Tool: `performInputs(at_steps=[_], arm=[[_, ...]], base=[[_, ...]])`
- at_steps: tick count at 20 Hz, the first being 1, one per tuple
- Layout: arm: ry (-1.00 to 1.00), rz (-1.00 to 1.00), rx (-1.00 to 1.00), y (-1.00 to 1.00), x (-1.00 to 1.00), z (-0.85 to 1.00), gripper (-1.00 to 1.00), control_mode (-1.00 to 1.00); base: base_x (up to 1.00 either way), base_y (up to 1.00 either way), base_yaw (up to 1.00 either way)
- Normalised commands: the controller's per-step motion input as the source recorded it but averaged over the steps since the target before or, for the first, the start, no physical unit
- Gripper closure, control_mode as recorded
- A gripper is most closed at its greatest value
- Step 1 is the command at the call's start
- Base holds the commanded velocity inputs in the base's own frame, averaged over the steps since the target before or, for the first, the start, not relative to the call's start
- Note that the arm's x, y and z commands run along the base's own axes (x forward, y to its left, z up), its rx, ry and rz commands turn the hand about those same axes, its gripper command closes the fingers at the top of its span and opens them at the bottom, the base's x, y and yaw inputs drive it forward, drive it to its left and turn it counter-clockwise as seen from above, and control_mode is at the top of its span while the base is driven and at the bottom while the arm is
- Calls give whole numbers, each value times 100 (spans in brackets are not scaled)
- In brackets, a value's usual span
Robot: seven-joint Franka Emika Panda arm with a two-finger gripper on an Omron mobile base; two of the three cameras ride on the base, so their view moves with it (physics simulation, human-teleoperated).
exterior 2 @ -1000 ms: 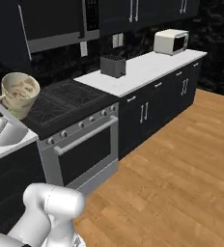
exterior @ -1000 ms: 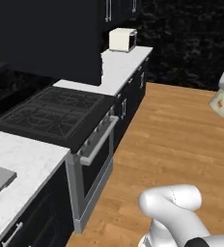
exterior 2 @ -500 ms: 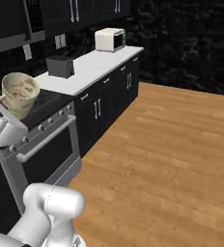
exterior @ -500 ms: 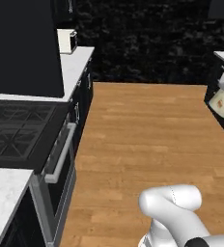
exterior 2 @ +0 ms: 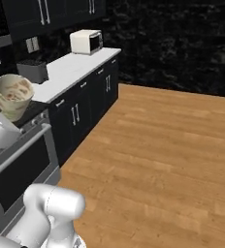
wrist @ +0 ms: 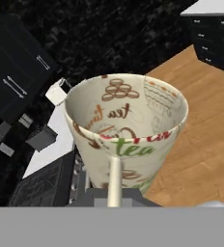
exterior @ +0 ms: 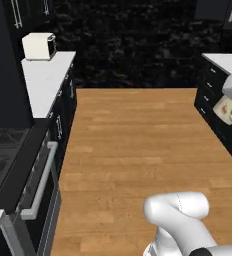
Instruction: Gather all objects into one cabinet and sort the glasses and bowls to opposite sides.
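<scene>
A cream glass (wrist: 126, 130) printed with tea lettering stands rim up close to the hand camera. My gripper (wrist: 115, 193) is shut on its handle. The same glass (exterior 2: 12, 94) hangs at the left of the right base view and at the right edge of the left base view (exterior: 229, 107). Black wall cabinets (exterior 2: 61, 12) with shut doors and vertical silver handles hang over the counter; which one is the task's cabinet I cannot tell. The bowls are out of view.
A white microwave (exterior 2: 87, 41) and a dark toaster (exterior 2: 32, 71) sit on the white counter (exterior 2: 75, 68). The stove (exterior 2: 17, 160) is to the left of my hand. A second counter (exterior: 228, 62) stands at the right. Wooden floor (exterior: 138, 140) runs between them.
The base has turned, so the whole picture has slid: stove and counter have gone left and the open floor is now central. The glass stays in my shut gripper.
</scene>
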Motion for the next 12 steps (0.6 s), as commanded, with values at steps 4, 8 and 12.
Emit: performInputs(at_steps=[4, 8, 12], arm=[[0, 0, 0, 0, 0, 0, 100, 100], [0, 0, 0, 0, 0, 0, 100, 100], [0, 0, 0, 0, 0, 0, 100, 100]], base=[[100, -64, 0], [100, -70, 0], [100, -85, 0]])
